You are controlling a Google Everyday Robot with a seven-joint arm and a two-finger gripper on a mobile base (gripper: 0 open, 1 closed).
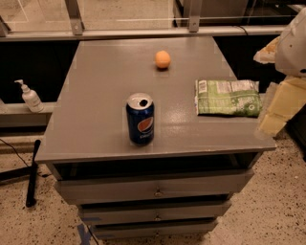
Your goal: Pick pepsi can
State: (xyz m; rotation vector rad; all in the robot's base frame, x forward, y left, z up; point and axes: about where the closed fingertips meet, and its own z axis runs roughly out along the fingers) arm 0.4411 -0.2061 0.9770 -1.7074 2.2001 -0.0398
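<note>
You face a grey counter with drawers beneath, standing on a speckled floor. Behind it runs a glass partition on metal posts (pale light shows through). A pump bottle sits on the left ledge. The end effector hangs at the counter's right edge.

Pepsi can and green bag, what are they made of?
The pepsi can looks like painted metal: glossy blue sides, silvery top. The green bag seems thin plastic, crinkled and shiny. The gripper hangs at the right edge of the table, away from the can.
</note>
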